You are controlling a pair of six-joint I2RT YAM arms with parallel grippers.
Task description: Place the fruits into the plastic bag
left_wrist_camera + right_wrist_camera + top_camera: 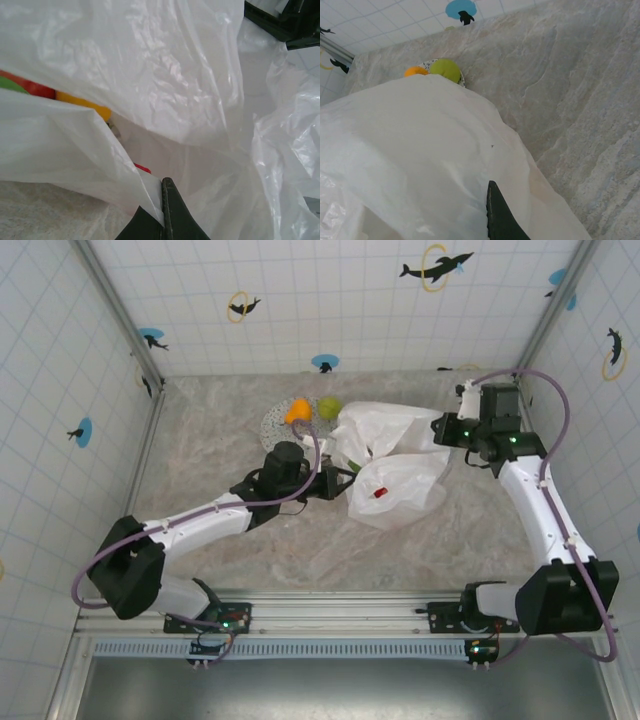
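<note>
Waiting on the grey plate (270, 428) by the table's (300, 550) far edge, an orange fruit (297, 411) and a green fruit (329, 406) are not yet bagged. Mid-table, the plastic bag (400, 480) is pinched at its left rim by the left gripper (163, 220). Its right side is apparently pinched by the pressed-together right gripper (443, 430), likely so the mouth is held spread. A red fruit (378, 492) is seen inside.

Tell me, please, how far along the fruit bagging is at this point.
Done: at least one red fruit shows through the plastic bag. In hand: the left hand and the right hand each appear to pinch the bag's film. Left: an orange fruit and a green fruit sit on the plate.
</note>
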